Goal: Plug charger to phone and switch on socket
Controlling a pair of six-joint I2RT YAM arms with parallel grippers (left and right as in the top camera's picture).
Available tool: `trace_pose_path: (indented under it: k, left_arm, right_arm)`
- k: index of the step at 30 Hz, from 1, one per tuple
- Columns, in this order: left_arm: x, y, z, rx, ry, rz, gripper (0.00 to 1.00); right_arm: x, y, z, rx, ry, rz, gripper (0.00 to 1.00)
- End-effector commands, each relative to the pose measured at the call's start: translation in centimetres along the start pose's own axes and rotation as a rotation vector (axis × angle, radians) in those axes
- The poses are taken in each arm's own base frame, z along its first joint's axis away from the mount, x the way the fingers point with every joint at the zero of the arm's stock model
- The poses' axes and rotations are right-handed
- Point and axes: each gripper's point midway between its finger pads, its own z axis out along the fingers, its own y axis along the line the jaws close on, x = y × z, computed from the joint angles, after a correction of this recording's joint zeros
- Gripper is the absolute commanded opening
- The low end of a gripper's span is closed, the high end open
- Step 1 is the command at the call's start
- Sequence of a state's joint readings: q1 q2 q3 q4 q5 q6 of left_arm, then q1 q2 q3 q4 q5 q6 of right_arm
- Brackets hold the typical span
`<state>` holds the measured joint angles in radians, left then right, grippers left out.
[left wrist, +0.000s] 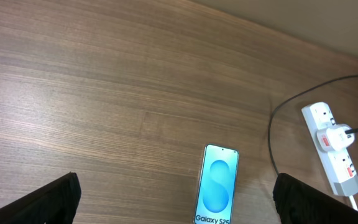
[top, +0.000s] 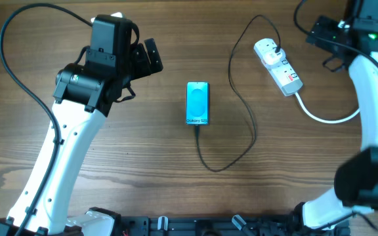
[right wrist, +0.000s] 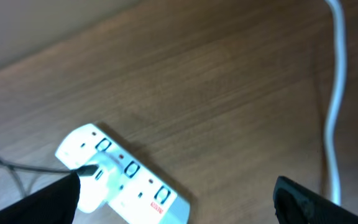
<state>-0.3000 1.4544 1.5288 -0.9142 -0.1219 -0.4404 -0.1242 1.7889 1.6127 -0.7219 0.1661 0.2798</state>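
Table [top: 143, 170]: wood-grain top, matt, smooth. Phone [top: 197, 103]: glossy screen. Socket [top: 278, 66]: white plastic, smooth, slight sheen. Charger [left wrist: 270, 137]: thin black cable, matt, rubbery look. White lead [right wrist: 334, 93]: smooth plastic sheath. Left arm [top: 71, 144]: glossy white shell, matt black joints.

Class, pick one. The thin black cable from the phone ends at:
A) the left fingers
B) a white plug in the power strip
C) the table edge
B: the black cable loops from the phone to a white plug seated in the power strip.
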Motion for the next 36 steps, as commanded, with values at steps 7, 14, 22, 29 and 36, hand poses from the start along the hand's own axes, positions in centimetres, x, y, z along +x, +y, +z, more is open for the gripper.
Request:
trace_pose_path:
  k: [7,14,22,29,36]
  left_arm:
    - [0.0,0.5,0.2,-0.022,-0.003,-0.018,1.00]
    - [0.0,0.6,0.2,-0.023,-0.004,-0.018,1.00]
    - [0.0,0.5,0.2,-0.022,-0.003,-0.018,1.00]
    - [0.0,0.5,0.2,-0.022,-0.003,-0.018,1.00]
    - [0.0,0.6,0.2,-0.023,-0.004,-0.018,1.00]
  right_arm:
    - [7.4,1.6,12.9,-0.048,0.226,-0.239,1.00]
    - [10.6,1.6,16.0,-0.046,0.308,-0.166,1.00]
    - [11.1,3.4,15.7,-0.149,0.334,-0.133,0.99]
    - [12.2,3.1,15.3,-0.145,0.383,-0.134,1.00]
    - [13.0,3.6,14.8,-0.179,0.420,-0.127,1.00]
